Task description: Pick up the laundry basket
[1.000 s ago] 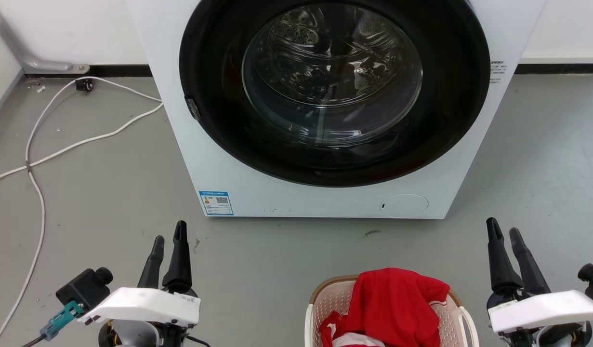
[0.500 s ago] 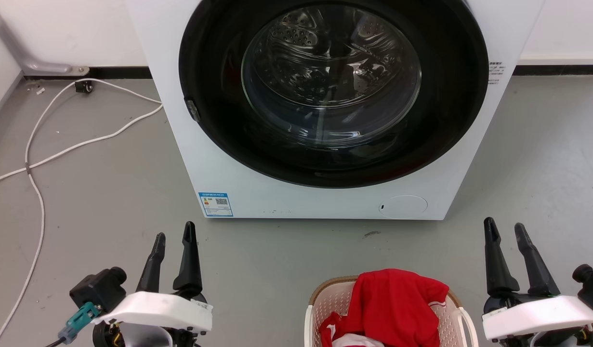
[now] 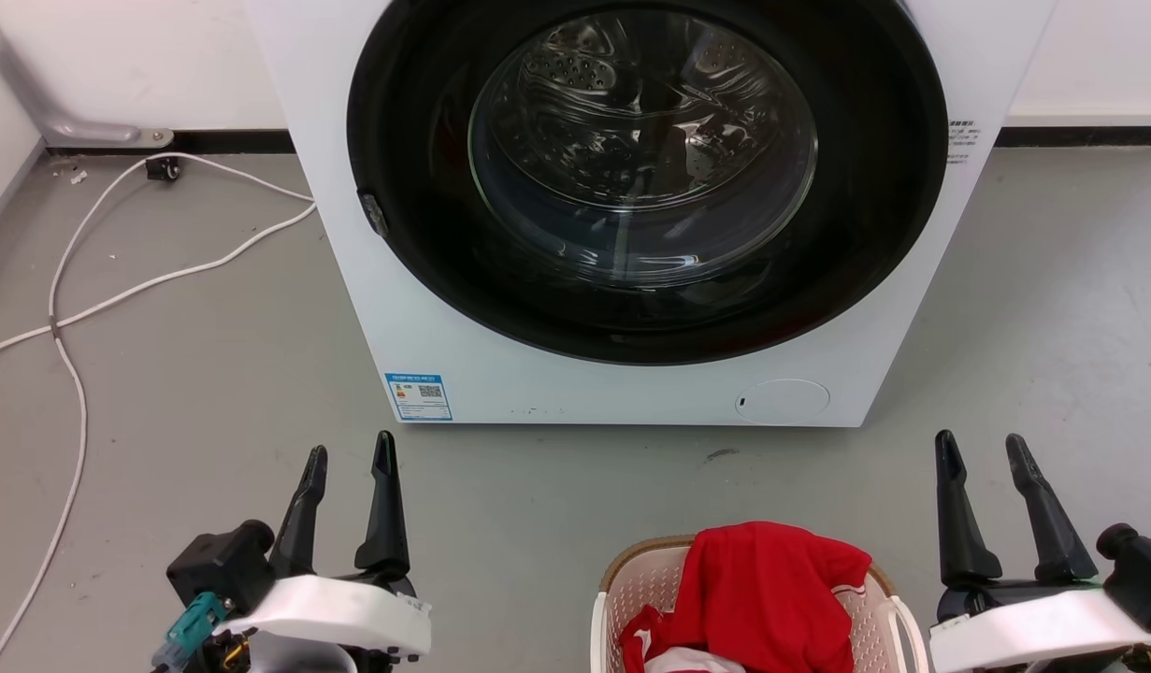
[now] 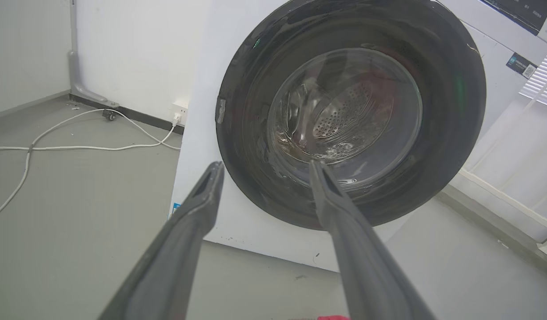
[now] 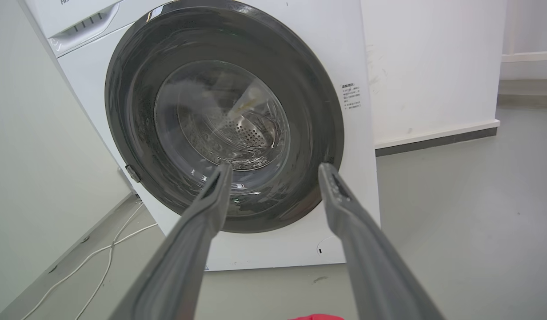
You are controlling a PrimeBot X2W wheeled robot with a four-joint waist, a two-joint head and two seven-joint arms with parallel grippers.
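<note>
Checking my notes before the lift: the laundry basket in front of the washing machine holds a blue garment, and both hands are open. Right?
The garment is red, not blue; the head view shows it. The laundry basket is before the washing machine, left hand and right hand open.

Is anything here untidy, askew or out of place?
A red garment is heaped in the laundry basket and drapes over its far rim. A white cable lies loose on the floor left of the washing machine.
</note>
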